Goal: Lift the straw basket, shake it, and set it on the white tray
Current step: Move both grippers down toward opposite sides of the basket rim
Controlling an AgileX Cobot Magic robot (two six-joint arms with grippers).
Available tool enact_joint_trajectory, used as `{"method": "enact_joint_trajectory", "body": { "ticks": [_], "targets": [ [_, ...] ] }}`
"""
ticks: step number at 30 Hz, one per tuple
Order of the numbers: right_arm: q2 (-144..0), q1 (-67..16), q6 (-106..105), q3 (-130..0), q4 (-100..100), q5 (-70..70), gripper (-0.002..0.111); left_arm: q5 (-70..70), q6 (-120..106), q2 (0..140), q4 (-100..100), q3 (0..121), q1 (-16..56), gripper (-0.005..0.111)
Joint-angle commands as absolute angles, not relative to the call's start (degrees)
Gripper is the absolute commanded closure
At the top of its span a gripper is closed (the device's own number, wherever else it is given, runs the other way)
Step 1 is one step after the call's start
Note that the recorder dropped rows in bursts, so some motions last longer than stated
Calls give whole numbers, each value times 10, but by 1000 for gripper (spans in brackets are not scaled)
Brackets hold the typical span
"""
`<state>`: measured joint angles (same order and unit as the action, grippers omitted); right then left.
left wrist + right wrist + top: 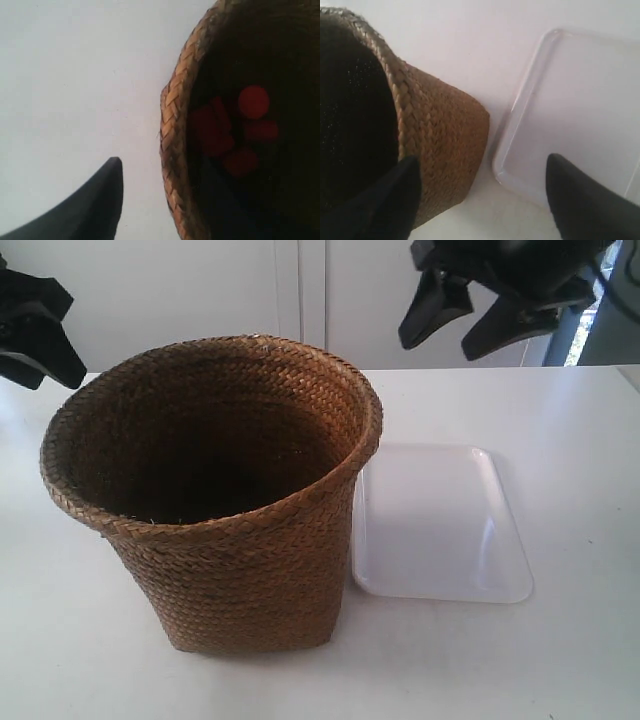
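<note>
Basket (215, 540) looks light, stiff, rough enough to hold — I'd pinch its braided rim on both sides — left gripper (60, 335) and right gripper (482, 159) both spread, empty.

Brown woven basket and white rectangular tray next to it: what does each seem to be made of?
The brown woven straw basket: apparently natural plant fibre such as straw or rush, matt; braided strands run in rows round the wall and rim. The white rectangular tray: probably plastic, smooth and glossy; it shows soft reflections and a thin moulded rim with rounded corners.
</note>
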<state>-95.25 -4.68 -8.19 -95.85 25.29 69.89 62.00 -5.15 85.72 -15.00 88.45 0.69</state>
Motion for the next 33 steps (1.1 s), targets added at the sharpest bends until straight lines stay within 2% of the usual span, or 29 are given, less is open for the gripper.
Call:
{"method": "enact_joint_trajectory", "body": {
  "ticks": [1,33],
  "targets": [
    [-970,-79,-90,-958,259,691,42,624,-59,854,-165,887,7,53],
    [-1034,-126,-81,-959,254,700,42,572,-104,914,-222,847,7,53]
  ]
}}
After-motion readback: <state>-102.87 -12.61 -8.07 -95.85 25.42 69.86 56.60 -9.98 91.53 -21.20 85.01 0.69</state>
